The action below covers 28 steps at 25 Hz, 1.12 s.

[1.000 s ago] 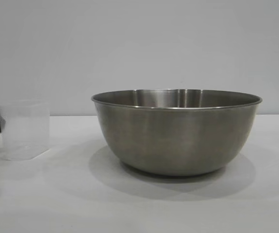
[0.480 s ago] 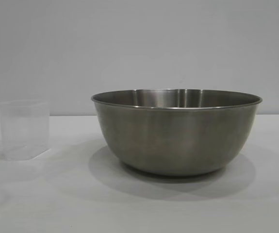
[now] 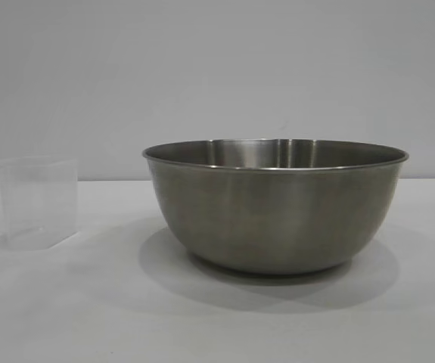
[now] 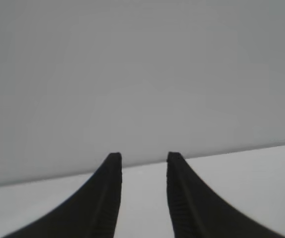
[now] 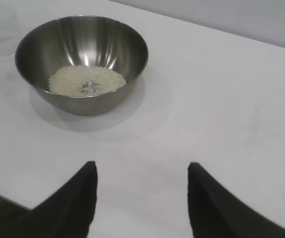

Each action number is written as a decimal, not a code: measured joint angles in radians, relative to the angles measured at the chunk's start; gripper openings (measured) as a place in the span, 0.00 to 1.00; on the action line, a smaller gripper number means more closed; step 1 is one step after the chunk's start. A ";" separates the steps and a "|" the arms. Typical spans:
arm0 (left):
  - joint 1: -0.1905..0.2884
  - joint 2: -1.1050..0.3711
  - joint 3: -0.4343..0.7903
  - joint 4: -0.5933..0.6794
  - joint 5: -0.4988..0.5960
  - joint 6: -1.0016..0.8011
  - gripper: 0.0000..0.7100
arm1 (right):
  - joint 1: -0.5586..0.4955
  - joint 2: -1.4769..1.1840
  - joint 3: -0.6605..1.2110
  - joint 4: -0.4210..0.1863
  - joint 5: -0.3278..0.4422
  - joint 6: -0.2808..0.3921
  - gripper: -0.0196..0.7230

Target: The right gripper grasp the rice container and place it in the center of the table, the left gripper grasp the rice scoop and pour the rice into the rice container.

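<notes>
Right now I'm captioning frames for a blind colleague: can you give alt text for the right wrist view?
A steel rice container stands on a white table with a thin patch of white rice on its bottom. The right gripper is open and empty in the foreground, well clear of it.

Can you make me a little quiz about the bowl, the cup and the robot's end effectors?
1. True or false: the rice lies inside the steel bowl.
2. The plastic cup is: A) in the left end effector, B) standing alone on the table, C) inside the bowl.
3. Fill in: both the left and the right end effector are ____ and hold nothing.

Key: 1 true; 2 B; 3 open.
</notes>
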 joint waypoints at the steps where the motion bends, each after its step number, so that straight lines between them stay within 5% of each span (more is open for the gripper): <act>1: 0.000 -0.063 0.003 0.028 0.059 -0.008 0.32 | 0.000 0.000 0.000 0.000 0.000 0.000 0.54; 9: 0.000 -0.648 -0.013 0.208 0.657 -0.249 0.32 | 0.000 0.000 0.000 0.000 0.000 0.000 0.54; 15: 0.000 -0.933 -0.013 0.474 0.896 -0.629 0.32 | 0.000 0.000 0.000 0.000 0.000 0.000 0.54; 20: -0.018 -1.062 -0.013 0.762 0.954 -0.969 0.32 | 0.000 0.000 0.000 0.000 0.000 0.000 0.54; 28: -0.046 -1.106 -0.013 1.116 0.896 -1.234 0.32 | 0.000 0.000 0.000 0.000 0.000 0.000 0.54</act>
